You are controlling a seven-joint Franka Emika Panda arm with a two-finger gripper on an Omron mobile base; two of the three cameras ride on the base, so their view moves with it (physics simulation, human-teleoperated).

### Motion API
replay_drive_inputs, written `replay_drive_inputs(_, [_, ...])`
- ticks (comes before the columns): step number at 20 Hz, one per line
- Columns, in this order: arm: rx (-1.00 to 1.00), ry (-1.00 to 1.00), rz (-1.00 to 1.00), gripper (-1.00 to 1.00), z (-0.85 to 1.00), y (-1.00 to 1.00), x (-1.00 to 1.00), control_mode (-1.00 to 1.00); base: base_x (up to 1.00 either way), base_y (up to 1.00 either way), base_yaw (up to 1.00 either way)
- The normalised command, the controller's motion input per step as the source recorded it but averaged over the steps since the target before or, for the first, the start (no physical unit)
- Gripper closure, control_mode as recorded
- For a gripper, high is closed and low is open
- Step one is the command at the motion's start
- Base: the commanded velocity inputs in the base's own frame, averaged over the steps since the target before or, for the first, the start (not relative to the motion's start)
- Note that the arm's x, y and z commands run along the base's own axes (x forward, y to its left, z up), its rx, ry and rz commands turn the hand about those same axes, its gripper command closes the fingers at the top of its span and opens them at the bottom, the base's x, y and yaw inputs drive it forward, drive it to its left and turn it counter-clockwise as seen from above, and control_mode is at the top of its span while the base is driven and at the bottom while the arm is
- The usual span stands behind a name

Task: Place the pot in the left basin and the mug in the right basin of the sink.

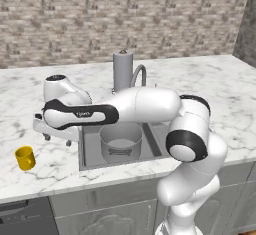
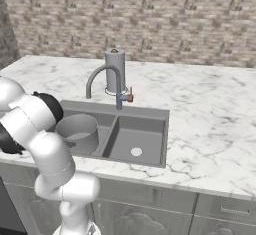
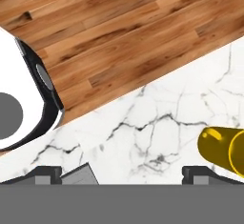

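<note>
The grey metal pot [image 1: 121, 141] [image 2: 77, 131] stands in the left basin [image 1: 91, 149] [image 2: 103, 121] of the sink [image 2: 150, 112]. The right basin [image 2: 142, 134] holds nothing; its pale drain shows. The yellow mug [image 1: 25, 157] [image 3: 223, 149] sits upright on the marble counter, left of the sink and near the front edge. My gripper [image 1: 58, 140] [image 3: 123, 176] hangs open over the counter between the mug and the sink, well above the surface. Nothing is between its fingers; in the hand view the mug lies off to the right, just beyond the right fingertip [image 3: 200, 174].
A tall grey paper-towel roll [image 1: 122, 69] [image 2: 114, 69] stands behind the sink beside the curved faucet [image 1: 139, 74] [image 2: 100, 76]. The counter's front edge [image 3: 143, 87] runs close to the mug, with wooden floor [image 3: 119, 23] below. A brick wall backs the counter.
</note>
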Motion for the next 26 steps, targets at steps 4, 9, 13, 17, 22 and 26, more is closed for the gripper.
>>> replay_drive_inputs(4, [0.0, 0.0, 0.02, -1.0, -0.01, 0.09, 0.05, -1.0, 0.0, 0.0, 0.0])
replay_drive_inputs(9, [0.0, 0.0, 0.03, -1.0, -0.01, 0.0, 0.02, -1.0, 0.0, 0.0, 0.0])
replay_drive_inputs(13, [0.0, 0.0, 0.04, -1.0, -0.04, 0.07, 0.0, -1.0, 0.0, 0.0, 0.0])
replay_drive_inputs(17, [0.0, 0.0, 0.03, -1.0, -0.12, 0.16, 0.01, -1.0, 0.0, 0.0, 0.0])
replay_drive_inputs(22, [0.0, 0.0, 0.03, -1.0, -0.1, 0.16, 0.05, -1.0, 0.0, 0.0, 0.0])
replay_drive_inputs(26, [0.0, 0.0, 0.02, -1.0, -0.01, 0.13, 0.11, -1.0, 0.0, 0.0, 0.0])
